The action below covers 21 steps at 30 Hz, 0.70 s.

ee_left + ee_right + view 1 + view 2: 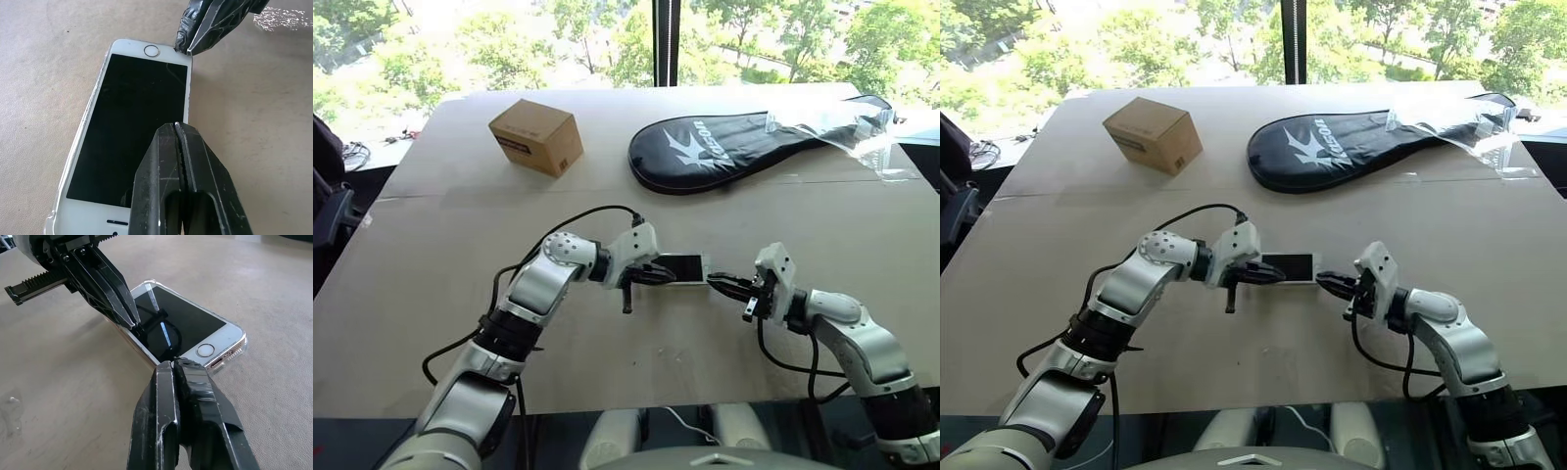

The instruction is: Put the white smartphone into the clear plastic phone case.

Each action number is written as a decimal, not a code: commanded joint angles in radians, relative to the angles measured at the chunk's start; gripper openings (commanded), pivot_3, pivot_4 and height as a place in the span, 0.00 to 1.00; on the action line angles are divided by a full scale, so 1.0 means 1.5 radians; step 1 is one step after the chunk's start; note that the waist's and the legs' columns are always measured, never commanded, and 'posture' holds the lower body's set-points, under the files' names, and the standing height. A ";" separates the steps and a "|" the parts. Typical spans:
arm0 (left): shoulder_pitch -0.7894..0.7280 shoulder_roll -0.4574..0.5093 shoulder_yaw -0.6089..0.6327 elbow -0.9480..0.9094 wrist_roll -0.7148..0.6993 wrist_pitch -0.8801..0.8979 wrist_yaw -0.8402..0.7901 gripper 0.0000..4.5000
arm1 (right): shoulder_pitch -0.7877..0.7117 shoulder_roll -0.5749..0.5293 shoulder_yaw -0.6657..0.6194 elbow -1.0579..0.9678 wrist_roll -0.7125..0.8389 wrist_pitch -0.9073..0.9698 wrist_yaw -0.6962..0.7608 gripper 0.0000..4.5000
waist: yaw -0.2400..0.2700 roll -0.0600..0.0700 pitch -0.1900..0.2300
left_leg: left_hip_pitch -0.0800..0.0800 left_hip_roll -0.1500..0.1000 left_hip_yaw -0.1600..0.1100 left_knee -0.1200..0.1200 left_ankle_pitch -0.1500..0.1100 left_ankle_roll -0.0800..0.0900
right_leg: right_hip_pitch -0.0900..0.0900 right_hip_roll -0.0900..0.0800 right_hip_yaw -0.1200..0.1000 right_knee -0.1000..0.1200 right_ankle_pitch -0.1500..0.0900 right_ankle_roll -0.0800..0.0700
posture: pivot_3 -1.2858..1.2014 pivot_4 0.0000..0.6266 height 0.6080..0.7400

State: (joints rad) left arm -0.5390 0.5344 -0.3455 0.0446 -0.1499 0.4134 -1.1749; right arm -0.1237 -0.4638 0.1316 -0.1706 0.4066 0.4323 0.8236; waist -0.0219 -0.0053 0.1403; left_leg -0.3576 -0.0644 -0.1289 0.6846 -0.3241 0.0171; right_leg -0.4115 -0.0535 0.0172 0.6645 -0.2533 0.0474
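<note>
The left hand, clenched with nothing between its fingers, presses its tip on the white smartphone, which lies screen-up on the counter. The right hand, also clenched, touches the phone's home-button end. A clear plastic phone case seems to rim the phone already. The phone is stiff, light and slick-glassed; pushing its edges suits better than pinching.

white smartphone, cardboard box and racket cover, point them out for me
white smartphone point(139, 122), left wrist view, middle of the black screen
cardboard box point(530, 124), left eye view, top face
racket cover point(705, 152), left eye view, black head section
</note>
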 commanded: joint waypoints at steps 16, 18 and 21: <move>0.028 0.015 0.010 0.081 0.037 -0.064 0.043 0.00 | -0.072 0.045 0.102 0.215 -0.061 0.098 0.051 0.02 | -0.017 -0.003 -0.008 | 0.022 0.003 0.005 -0.009 -0.002 0.003 | 0.015 0.005 0.008 -0.001 0.001 -0.001 | 0.52 0.24 1.00; 0.033 0.015 0.009 0.081 0.038 -0.066 0.042 0.00 | -0.081 0.043 0.115 0.233 -0.074 0.119 0.044 0.02 | -0.017 -0.003 -0.008 | 0.026 0.005 0.006 -0.010 -0.002 0.003 | 0.018 0.006 0.008 -0.002 0.000 -0.001 | 0.52 0.24 1.00; 0.040 0.014 0.009 0.078 0.039 -0.067 0.042 0.00 | -0.090 0.035 0.137 0.250 -0.101 0.134 0.038 0.02 | -0.017 -0.004 -0.010 | 0.032 0.006 0.007 -0.012 -0.002 0.003 | 0.022 0.008 0.009 -0.002 0.000 -0.001 | 0.52 0.24 1.00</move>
State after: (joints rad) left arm -0.4968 0.5439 -0.3242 0.1492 -0.1185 0.3079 -1.1163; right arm -0.3065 -0.4036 0.2077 0.0726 0.3601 0.5240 0.9149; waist -0.0481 -0.0107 0.1251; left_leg -0.3097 -0.0542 -0.1176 0.6670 -0.3271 0.0210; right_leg -0.3777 -0.0413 0.0314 0.6608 -0.2533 0.0462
